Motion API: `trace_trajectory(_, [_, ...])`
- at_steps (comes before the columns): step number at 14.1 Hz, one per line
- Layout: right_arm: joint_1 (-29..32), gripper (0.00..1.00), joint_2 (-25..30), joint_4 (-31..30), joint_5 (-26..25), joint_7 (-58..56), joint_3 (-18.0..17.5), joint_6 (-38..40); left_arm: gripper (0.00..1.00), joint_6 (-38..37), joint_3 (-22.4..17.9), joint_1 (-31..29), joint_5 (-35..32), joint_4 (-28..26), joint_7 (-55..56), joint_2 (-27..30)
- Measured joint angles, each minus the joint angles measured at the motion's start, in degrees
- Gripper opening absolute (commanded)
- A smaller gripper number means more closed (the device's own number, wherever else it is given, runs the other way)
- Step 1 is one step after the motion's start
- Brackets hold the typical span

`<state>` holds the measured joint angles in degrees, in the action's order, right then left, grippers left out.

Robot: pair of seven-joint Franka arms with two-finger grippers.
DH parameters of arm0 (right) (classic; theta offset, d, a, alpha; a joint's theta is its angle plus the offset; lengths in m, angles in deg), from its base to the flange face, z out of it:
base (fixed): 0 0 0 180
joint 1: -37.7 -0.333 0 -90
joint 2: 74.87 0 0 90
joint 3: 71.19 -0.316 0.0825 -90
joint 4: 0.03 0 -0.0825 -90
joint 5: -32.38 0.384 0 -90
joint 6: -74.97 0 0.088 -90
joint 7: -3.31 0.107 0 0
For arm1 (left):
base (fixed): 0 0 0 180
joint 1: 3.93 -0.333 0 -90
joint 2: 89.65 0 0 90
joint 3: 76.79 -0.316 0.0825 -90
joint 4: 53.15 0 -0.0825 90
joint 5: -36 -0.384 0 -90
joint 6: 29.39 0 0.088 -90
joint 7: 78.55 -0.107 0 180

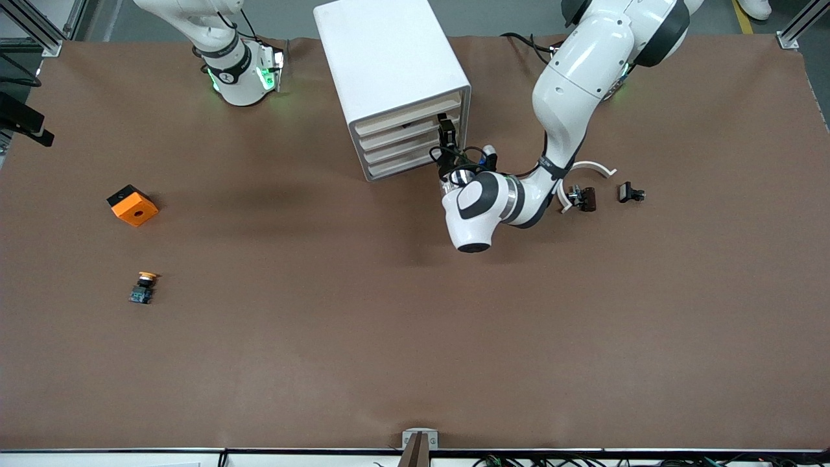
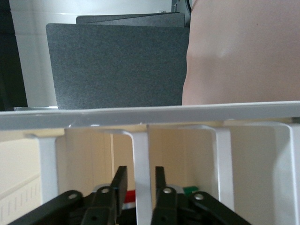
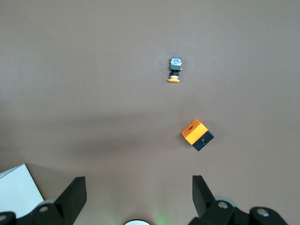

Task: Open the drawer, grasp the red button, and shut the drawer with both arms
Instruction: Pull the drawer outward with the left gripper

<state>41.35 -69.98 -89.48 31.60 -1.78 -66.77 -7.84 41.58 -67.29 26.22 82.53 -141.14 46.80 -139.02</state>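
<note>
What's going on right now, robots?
Left gripper at the drawer unit, fingers around a front tab. Right gripper open, waiting high over the table. Drawers shut; red button not clearly seen.

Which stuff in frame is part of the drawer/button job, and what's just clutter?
Job: drawer cabinet; left end effector at its drawer fronts; right end effector, open, waiting over the table; possibly the button, a red glimpse inside the cabinet.
Clutter: orange-capped button; orange cube; two small black parts; white curved piece.
</note>
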Motion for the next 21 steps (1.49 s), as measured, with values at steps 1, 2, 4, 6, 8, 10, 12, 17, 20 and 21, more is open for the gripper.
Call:
trace_trajectory(1, [0.0, 1.0, 0.0, 0.0, 0.0, 0.0, 0.0, -0.02, 0.17, 0.0, 0.23, 0.14, 0.0, -0.54, -0.24, 0.0])
trace_trajectory(2, [0.0, 1.0, 0.0, 0.0, 0.0, 0.0, 0.0, -0.06, 0.14, 0.0, 0.38, 0.31, 0.0, -0.93, -0.38, 0.0])
trace_trajectory(4, [0.0, 1.0, 0.0, 0.0, 0.0, 0.0, -0.03, -0.13, 0.09, 0.01, 0.4, 0.46, 0.0, -1.25, -0.46, 0.0])
trace_trajectory(6, [0.0, 1.0, 0.0, 0.0, 0.0, 0.0, -0.03, -0.17, 0.09, 0.09, 0.39, 0.39, -0.01, -1.38, -0.46, 0.0])
trace_trajectory(8, [0.0, 1.0, 0.0, 0.03, 0.0, 0.0, -0.02, -0.24, 0.09, 0.15, 0.37, 0.16, -0.01, -1.39, -0.46, 0.0])
trace_trajectory(10, [0.06, 1.0, -0.08, 0.09, -0.05, -0.01, 0.04, -0.58, 0.09, 0.15, 0.33, -0.56, -0.04, -1.38, -0.46, 0.04])
trace_trajectory(12, [0.16, 1.0, -0.49, 0.29, -0.12, -0.02, 0.1, -0.94, 0.1, 0.17, 0.28, -1.77, -0.05, -1.19, -0.47, 0.1])
trace_trajectory(17, [0.26, 1.0, -4.23, 0.42, -0.19, -0.02, 0.24, -3.72, 0.13, 1.03, 0.08, -6.01, -0.05, 1.25, -0.55, 0.21])
trace_trajectory(20, [0.29, 1.0, -7.32, 0.56, -0.67, -0.02, 0.32, -4.48, 0.14, 1.59, 0.04, -8.36, -0.05, 2.74, -0.75, 0.21])
trace_trajectory(21, [0.3, 1.0, -8.32, 0.6, -1.21, -0.02, 0.34, -4.81, 0.14, 1.8, 0.03, -9.05, -0.05, 3.2, -0.83, 0.22])
